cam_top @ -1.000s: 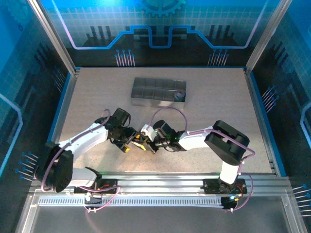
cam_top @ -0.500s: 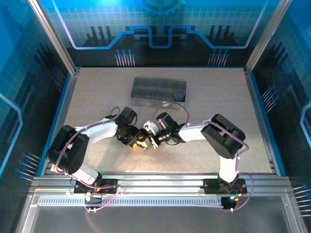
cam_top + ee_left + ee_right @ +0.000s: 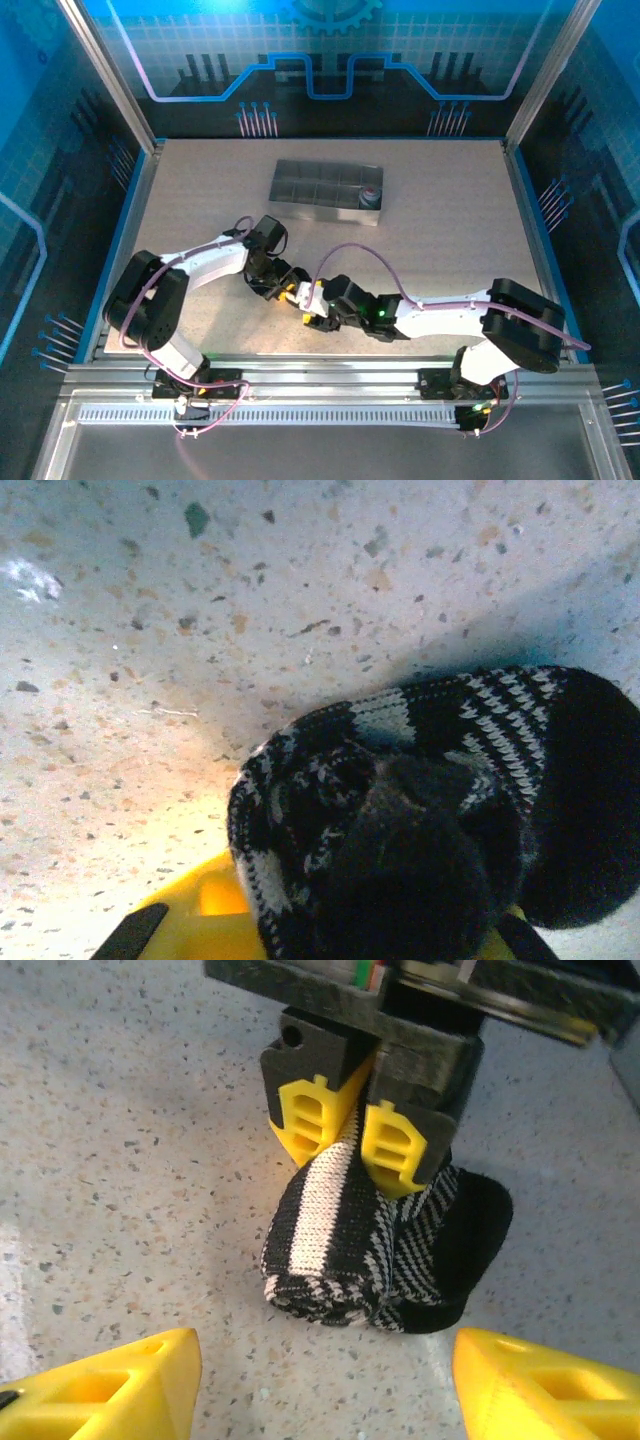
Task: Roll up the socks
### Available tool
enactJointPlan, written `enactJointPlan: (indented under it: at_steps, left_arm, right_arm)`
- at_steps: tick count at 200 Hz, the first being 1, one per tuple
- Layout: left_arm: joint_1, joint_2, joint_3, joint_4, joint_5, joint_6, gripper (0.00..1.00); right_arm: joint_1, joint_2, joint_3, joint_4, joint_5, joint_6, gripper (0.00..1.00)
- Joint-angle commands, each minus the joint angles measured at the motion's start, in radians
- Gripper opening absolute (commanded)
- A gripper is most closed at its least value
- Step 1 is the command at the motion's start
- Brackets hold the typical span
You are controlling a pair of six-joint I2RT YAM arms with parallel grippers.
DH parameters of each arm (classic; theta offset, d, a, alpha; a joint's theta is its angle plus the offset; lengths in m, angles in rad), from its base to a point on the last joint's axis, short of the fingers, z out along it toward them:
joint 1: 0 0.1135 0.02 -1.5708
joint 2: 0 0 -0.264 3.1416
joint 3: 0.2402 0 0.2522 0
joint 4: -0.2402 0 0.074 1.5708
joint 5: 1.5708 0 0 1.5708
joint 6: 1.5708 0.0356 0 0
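left gripper (image 3: pixel 352 1150) clamped shut on the black-and-white striped sock (image 3: pixel 370 1260) | sock: bunched roll just below the pinch, lower end on the table (image 3: pixel 120 1160) (broad white band faces the other arm) | right gripper (image 3: pixel 325 1355): jaws spread wide, empty, facing the roll from close by, not touching it

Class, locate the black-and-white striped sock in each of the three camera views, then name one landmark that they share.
Top external: the striped sock is barely discernible, low centre, at the tip of the left gripper.
Left wrist: lower right, bunched up, close to the lens.
Right wrist: centre, pinched from above by the left gripper.
Shared landmark: that gripper's yellow fingers.
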Motion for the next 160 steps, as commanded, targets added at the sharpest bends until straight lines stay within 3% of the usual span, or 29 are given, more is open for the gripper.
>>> enactJointPlan:
  at_steps: [1,48,76,89,113,129,160]
  left_arm:
    - [0.010,0.084,-0.025,-0.218,-0.046,0.008,0.00]
    - [0.015,0.121,0.021,-0.232,-0.039,0.030,0.00]
    - [0.016,0.121,0.031,-0.233,-0.034,0.031,0.00]
    - [0.016,0.114,0.034,-0.234,-0.032,0.035,0.00]
    - [0.018,0.096,0.035,-0.233,-0.028,0.040,0.00]
    - [0.027,0.064,0.031,-0.216,-0.015,0.036,0.15]
    - [0.061,-0.040,0.002,-0.165,0.008,-0.007,0.55]
  right_arm:
    - [0.043,0.087,0.064,0.004,0.141,-0.121,0.67]
    - [0.066,0.239,0.177,0.034,0.169,-0.139,0.65]
    - [0.053,0.309,0.220,-0.014,0.180,-0.111,0.58]
    - [0.040,0.336,0.252,-0.047,0.179,-0.080,0.47]
    - [0.007,0.366,0.265,-0.126,0.151,-0.009,0.17]
    - [-0.017,0.364,0.251,-0.163,0.091,0.037,0.00]
    - [-0.084,0.342,0.188,-0.188,-0.134,0.139,0.00]
